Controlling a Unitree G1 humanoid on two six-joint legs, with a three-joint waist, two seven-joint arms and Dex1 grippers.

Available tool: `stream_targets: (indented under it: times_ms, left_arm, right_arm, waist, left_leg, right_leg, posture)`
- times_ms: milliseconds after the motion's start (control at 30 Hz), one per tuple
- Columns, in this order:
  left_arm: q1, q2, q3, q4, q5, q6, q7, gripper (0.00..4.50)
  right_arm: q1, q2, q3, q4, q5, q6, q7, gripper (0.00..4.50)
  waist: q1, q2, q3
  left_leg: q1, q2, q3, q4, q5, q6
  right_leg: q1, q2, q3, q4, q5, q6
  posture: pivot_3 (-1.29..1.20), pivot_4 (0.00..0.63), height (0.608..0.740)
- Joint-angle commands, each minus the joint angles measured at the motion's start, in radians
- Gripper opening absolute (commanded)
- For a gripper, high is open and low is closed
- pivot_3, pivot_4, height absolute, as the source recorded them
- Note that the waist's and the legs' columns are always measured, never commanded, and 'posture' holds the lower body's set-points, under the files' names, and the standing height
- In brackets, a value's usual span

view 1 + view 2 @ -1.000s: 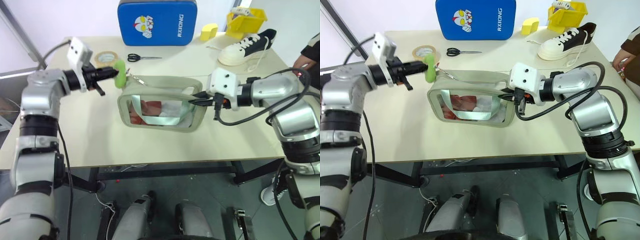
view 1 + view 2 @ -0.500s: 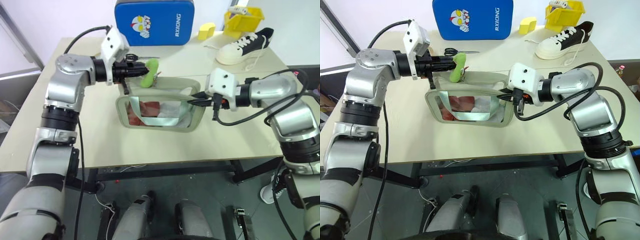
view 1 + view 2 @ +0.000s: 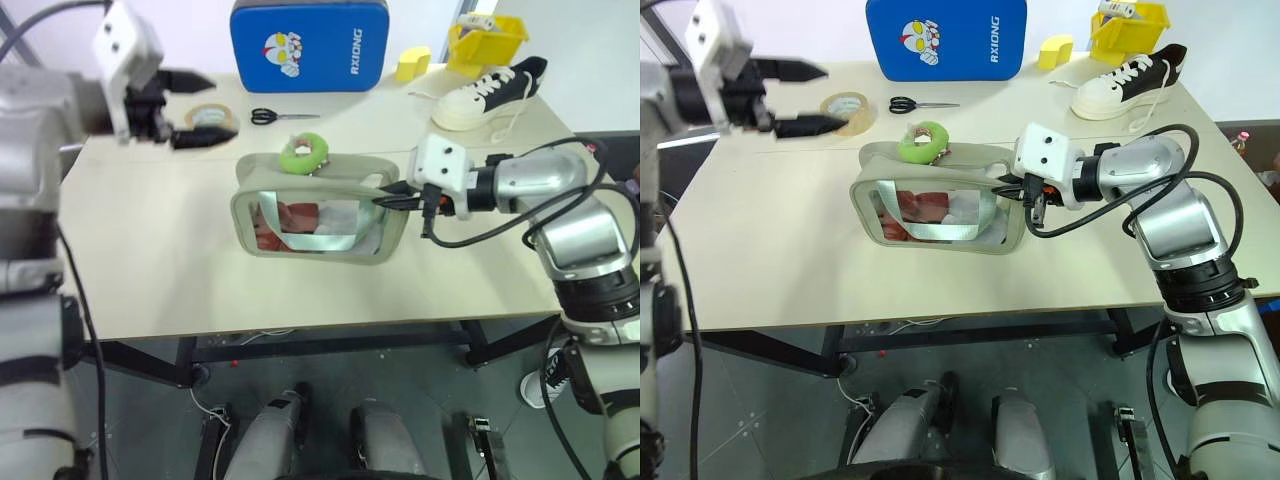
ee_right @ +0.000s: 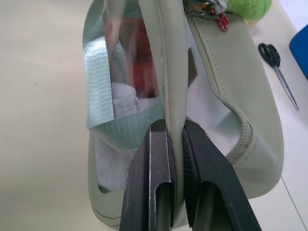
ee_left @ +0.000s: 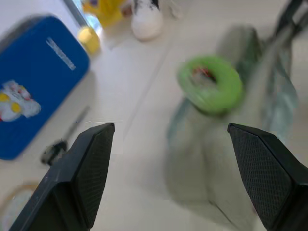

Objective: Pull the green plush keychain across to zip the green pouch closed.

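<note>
On top of the green pouch (image 3: 320, 215), the green plush keychain (image 3: 303, 154) is lying flat. It is a fuzzy, bright lime ring, like a little donut, with a pinkish middle. Nothing is holding it. One small red charm is showing by the zipper near it in the right wrist view.

One pouch is standing up in the middle of the table (image 3: 160, 270). It is soft and pale green, with rounded corners. A clear window is facing the robot, and red and white things are showing through it. A zipper is running along its top.

At the pouch's right end, the right gripper (image 4: 177, 144) is pinching the pouch's edge. Its two black fingers are pressing close together with the fabric between them.

Up and off to the left, well away from the pouch, the left gripper (image 3: 195, 107) is hanging over the table's back corner. Its two fingers are spreading wide apart and holding nothing.

Along the back of the table, one blue case (image 3: 313, 44) with a cartoon face is standing. One tape roll (image 3: 213, 115), one pair of scissors (image 3: 277, 116), one shoe (image 3: 495, 93) and one yellow bin (image 3: 490, 40) are sitting there too.
</note>
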Motion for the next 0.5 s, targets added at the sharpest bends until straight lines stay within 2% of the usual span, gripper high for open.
stream_targets:
  times_ms: [33, 133, 300, 400, 500]
  left_arm:
    - [0.078, 0.01, 0.005, -0.124, -0.019, 0.027, 0.024, 3.99]
    - [0.145, 0.005, -0.014, -0.16, 0.018, -0.018, 0.058, 3.99]
    - [0.149, -0.103, -0.033, -0.066, 0.101, -0.119, 0.217, 3.99]
    - [0.154, -0.106, -0.033, -0.054, 0.096, -0.13, 0.195, 3.07]
    - [0.157, -0.097, -0.039, -0.059, 0.087, -0.129, 0.169, 1.5]
  right_arm:
    - [-0.036, 0.01, 0.001, 0.006, -0.005, -0.031, 0.007, 0.0]
    - [-0.04, 0.012, 0.002, 0.013, -0.007, -0.037, 0.012, 0.0]
    - [-0.044, 0.02, 0.008, 0.015, -0.006, -0.038, 0.015, 0.0]
    - [-0.043, 0.018, 0.008, 0.011, -0.006, -0.036, 0.019, 0.0]
    - [-0.042, 0.016, 0.008, 0.009, -0.007, -0.036, 0.02, 0.0]
  waist:
    - [0.003, 0.0, 0.0]
    - [0.006, 0.0, 0.0]
    - [0.009, 0.0, 0.0]
    - [0.003, 0.0, 0.0]
    - [0.003, 0.0, 0.0]
  left_leg:
    - [0.0, 0.0, -0.001, 0.0, 0.0, 0.0]
    - [-0.001, 0.0, 0.0, 0.0, 0.0, 0.0]
    - [-0.001, 0.0, 0.0, 0.0, 0.0, 0.0]
    - [-0.001, 0.0, 0.0, 0.0, 0.0, 0.0]
    - [-0.002, 0.0, 0.0, 0.0, 0.0, 0.0]
  right_leg:
    - [0.0, 0.0, -0.001, 0.0, 0.0, 0.0]
    - [-0.001, 0.0, 0.0, 0.0, 0.0, 0.0]
    - [0.0, 0.0, 0.0, 0.0, 0.0, 0.0]
    - [-0.001, -0.001, 0.0, 0.0, 0.0, 0.0]
    - [-0.002, 0.0, 0.0, 0.0, 0.0, 0.0]
  posture:
    - [0.0, 0.15, 0.74]
    - [0.0, 0.15, 0.74]
    - [0.0, 0.15, 0.74]
    - [0.0, 0.15, 0.74]
    - [0.0, 0.15, 0.74]
